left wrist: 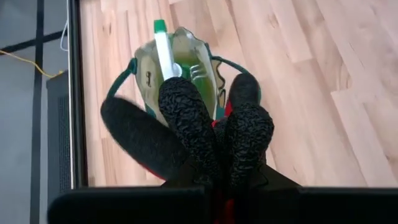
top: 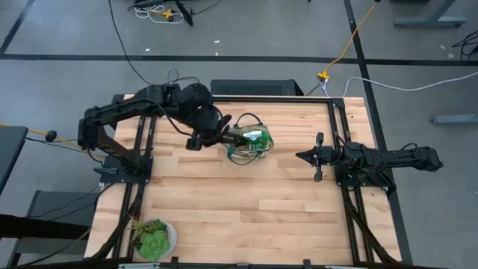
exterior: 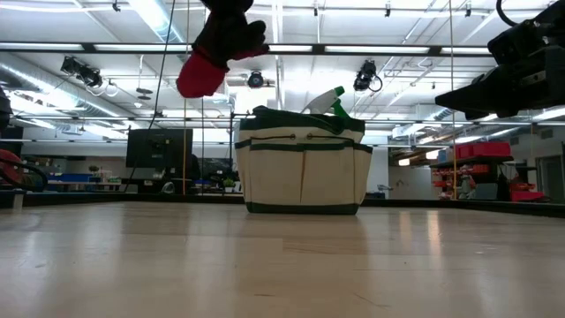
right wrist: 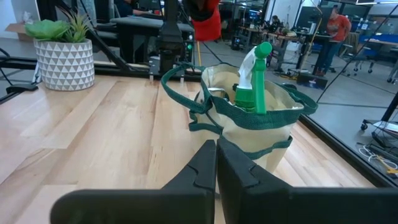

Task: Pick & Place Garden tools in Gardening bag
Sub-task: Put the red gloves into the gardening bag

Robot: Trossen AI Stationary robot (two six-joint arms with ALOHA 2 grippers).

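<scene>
L hand grips gloves above bag | R hand closed, empty | wrist-only: bottle inside

Spray bottle upright inside bag mouth, crowding entry.

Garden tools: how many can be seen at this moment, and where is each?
2. A spray bottle stands in the gardening bag; the left hand holds a red-and-black glove above the table beside the bag. Others may be hidden inside.
</scene>
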